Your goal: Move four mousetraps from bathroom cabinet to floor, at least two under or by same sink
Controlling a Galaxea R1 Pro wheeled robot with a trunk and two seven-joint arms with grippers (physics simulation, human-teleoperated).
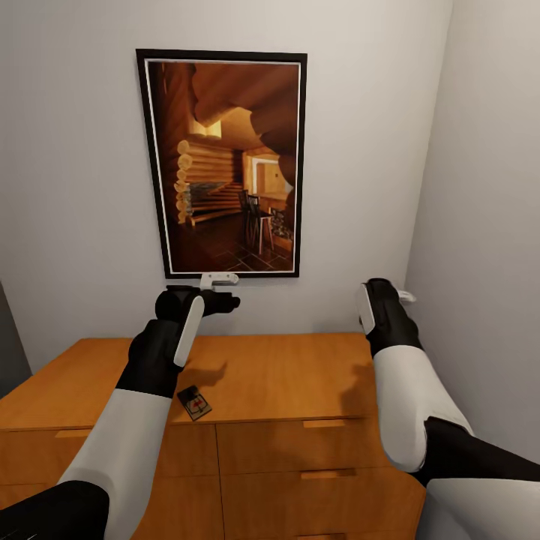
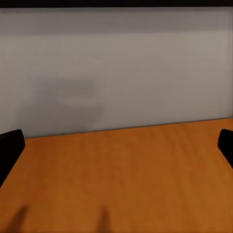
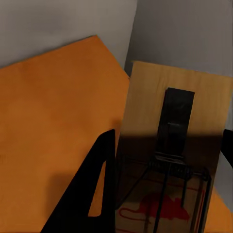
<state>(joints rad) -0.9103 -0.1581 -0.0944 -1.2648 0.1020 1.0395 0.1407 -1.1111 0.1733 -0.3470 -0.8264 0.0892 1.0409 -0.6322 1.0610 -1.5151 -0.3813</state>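
A: Mousetrap (image 1: pixel 194 403) lies flat near the cabinet's (image 1: pixel 300 375) front edge, long axis angled slightly back-left.

B: Another mousetrap (image 3: pixel 170 155) stands on end, clamped in the right pincer (image 3: pixel 167 187). Left pincer (image 2: pixel 116 145) spread wide over the top.

— What's in front of you?
— A pale grey wall (image 1: pixel 75 187) with a black-framed picture (image 1: pixel 225 161) of a log-cabin interior.
— And to your right?
— A second grey wall (image 1: pixel 487 225) meets it at a corner.
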